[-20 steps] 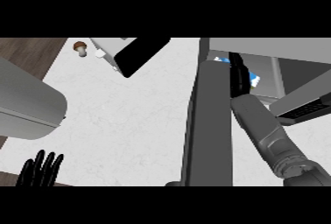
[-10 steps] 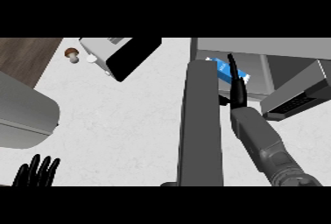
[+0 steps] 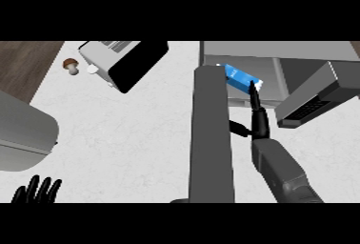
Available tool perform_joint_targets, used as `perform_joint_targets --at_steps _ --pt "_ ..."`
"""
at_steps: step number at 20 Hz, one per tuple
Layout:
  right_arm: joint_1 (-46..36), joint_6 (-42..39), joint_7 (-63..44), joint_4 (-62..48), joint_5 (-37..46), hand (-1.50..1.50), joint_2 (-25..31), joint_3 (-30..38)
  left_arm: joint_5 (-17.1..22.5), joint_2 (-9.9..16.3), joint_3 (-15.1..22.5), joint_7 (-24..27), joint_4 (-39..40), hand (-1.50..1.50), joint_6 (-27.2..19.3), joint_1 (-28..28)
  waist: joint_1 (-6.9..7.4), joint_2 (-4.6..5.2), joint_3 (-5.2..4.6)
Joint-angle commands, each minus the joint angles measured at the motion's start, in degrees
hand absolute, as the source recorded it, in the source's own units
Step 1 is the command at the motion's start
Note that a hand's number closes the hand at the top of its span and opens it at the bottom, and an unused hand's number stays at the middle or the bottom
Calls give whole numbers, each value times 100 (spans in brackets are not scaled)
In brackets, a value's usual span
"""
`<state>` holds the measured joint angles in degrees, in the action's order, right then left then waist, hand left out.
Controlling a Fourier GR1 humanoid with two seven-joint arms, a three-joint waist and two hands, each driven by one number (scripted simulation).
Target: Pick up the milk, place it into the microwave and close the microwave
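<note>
While the microwave [image 3: 277,52] stands open at the upper right of the counter [image 3: 126,138], the milk carton [image 3: 241,77], blue with a white end, lies tilted inside its cavity, near the left wall of the opening. Running down the middle of the head view is the microwave door [image 3: 211,138], a long dark grey slab seen edge on, swung out toward the robot. To the right of the cavity sits the grey control panel [image 3: 316,100], its dark face angled downward.

Between the door and that panel, the right hand [image 3: 256,114] reaches up from its grey forearm [image 3: 285,171]. Its black fingers are stretched out straight and close together, their tips at the lower end of the carton; whether they touch it cannot be told. The thumb sticks out to the left toward the door. Nothing is held in this hand.

At the lower left edge, the left hand [image 3: 36,190] rests with its fingers straight and pointing up, holding nothing.

Farther up on the left, a toaster [image 3: 112,59] with a black side stands on the counter, and a small brown mushroom [image 3: 71,65] lies just beside it. A large grey rounded object [image 3: 21,133] fills the left edge.
</note>
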<state>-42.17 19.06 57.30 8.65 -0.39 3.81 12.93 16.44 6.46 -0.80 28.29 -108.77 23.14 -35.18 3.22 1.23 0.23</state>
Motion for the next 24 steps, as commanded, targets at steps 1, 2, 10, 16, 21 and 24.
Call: perform_joint_targets --at_steps 1,2,10,16,21,24 --pt "333 -463 524 -43 -36 -150 -23 48 -8 -39 15 -69 266 -150 10 161 -100 -29 -7" --pt "439 -482 711 64 -45 -150 -82 47 -59 -17 65 -137 -130 -150 -1 -78 -125 -55 -7" --pt "995 -1445 518 316 129 -150 18 -274 -697 -223 484 -337 -44 -150 -194 62 -281 -111 -19" --pt "1933 -1812 772 1003 -21 -150 489 -261 -815 -252 553 -36 437 -150 14 139 -341 -132 -24" --pt "2444 -1717 661 1671 -104 150 505 -310 -934 -121 761 -354 720 -150 206 629 -377 -137 -27" --pt "2680 -1896 512 2139 -200 150 700 -307 -1226 -61 1028 -585 719 -150 243 872 -415 -146 -29"
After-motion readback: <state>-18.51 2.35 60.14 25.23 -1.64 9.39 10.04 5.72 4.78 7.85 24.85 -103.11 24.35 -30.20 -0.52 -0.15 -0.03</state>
